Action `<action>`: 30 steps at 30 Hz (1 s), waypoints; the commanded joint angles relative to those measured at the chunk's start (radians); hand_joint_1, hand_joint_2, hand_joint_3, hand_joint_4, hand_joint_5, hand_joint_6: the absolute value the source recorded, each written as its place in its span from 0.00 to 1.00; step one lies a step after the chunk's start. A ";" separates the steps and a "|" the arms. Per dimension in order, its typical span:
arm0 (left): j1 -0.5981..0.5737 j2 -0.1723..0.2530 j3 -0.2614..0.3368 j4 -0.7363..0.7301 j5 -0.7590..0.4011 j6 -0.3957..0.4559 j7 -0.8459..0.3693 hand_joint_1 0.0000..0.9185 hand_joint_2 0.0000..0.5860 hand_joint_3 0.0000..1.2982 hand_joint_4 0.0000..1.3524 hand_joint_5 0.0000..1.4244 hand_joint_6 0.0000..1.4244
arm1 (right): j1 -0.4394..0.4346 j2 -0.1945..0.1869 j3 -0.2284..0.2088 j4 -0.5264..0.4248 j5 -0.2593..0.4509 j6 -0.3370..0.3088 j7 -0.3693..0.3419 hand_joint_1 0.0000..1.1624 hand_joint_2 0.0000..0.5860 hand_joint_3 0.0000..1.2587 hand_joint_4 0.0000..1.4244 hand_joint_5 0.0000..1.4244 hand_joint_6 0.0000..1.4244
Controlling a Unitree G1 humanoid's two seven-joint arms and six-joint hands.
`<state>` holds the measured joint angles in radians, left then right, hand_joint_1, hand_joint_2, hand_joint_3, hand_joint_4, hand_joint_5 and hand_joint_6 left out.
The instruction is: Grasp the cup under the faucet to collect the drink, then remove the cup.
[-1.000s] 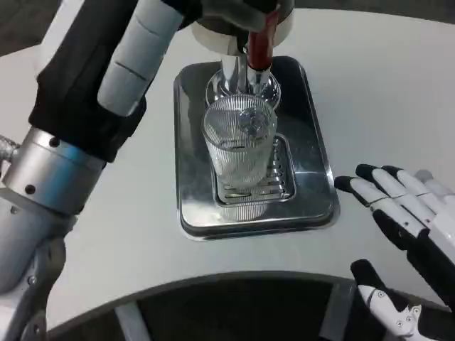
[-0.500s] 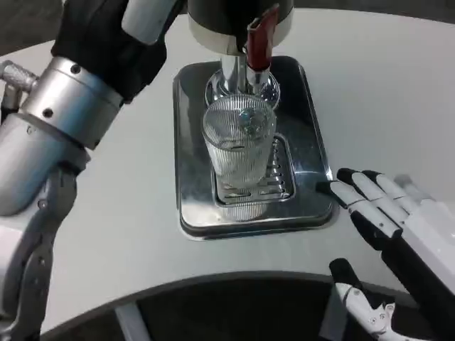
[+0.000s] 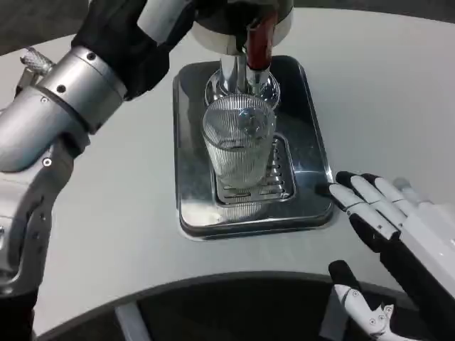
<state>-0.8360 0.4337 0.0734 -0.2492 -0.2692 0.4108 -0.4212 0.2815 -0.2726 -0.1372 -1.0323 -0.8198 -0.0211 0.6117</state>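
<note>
Ribbed cup point(image 3: 239, 153) stands upright under the faucet point(image 3: 259, 44); the right hand point(image 3: 398, 234), fingers spread and empty, lies nearer, toward the tabletop's right edge.

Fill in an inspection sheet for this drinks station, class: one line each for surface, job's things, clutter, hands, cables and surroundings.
Surface: white table, curved front edge, bare around the tray.
Job's things: ribbed clear cup upright on the grille of the metal tray, under the faucet with its red handle.
Clutter: nothing seen.
Hands: right hand open beside the tray's right edge, fingers spread, holding nothing and apart from the cup; left arm reaches up towards the dispenser, its hand partly out of frame.
Cables: nothing seen.
Surroundings: dark floor beyond the table's far and near edges.
</note>
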 commanded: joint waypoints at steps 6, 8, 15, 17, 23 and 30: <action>0.020 0.016 -0.024 0.039 0.013 0.000 -0.044 0.00 0.13 0.15 0.09 0.15 0.20 | 0.010 0.016 -0.008 -0.015 0.022 -0.023 0.005 0.28 0.95 0.05 0.00 0.00 0.00; 0.028 0.021 -0.027 0.049 0.018 0.000 -0.052 0.00 0.13 0.15 0.09 0.15 0.20 | 0.010 0.016 -0.011 -0.015 0.026 -0.026 0.006 0.28 0.95 0.05 0.00 0.00 0.00; 0.042 0.022 -0.040 0.089 0.027 -0.010 -0.077 0.00 0.13 0.15 0.09 0.15 0.19 | 0.006 0.030 0.002 -0.015 0.010 -0.042 0.010 0.27 0.94 0.05 0.00 0.00 0.00; 0.045 0.023 -0.050 0.107 0.032 -0.017 -0.092 0.00 0.14 0.15 0.09 0.15 0.19 | 0.011 0.036 0.004 -0.015 0.008 -0.047 0.011 0.27 0.94 0.05 0.00 0.00 0.00; 0.054 0.027 -0.082 0.145 0.057 -0.037 -0.126 0.00 0.14 0.15 0.09 0.14 0.18 | 0.022 0.044 -0.006 -0.015 0.015 -0.065 0.011 0.27 0.94 0.05 0.00 0.00 0.00; 0.047 0.058 -0.147 0.163 0.123 -0.080 -0.153 0.00 0.14 0.15 0.09 0.15 0.18 | 0.028 0.051 -0.016 -0.015 0.026 -0.079 0.013 0.27 0.94 0.05 0.00 0.00 0.00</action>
<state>-0.8192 0.4708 -0.0229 -0.1049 -0.1765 0.3253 -0.5176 0.2976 -0.2275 -0.1480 -1.0323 -0.8006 -0.0799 0.6126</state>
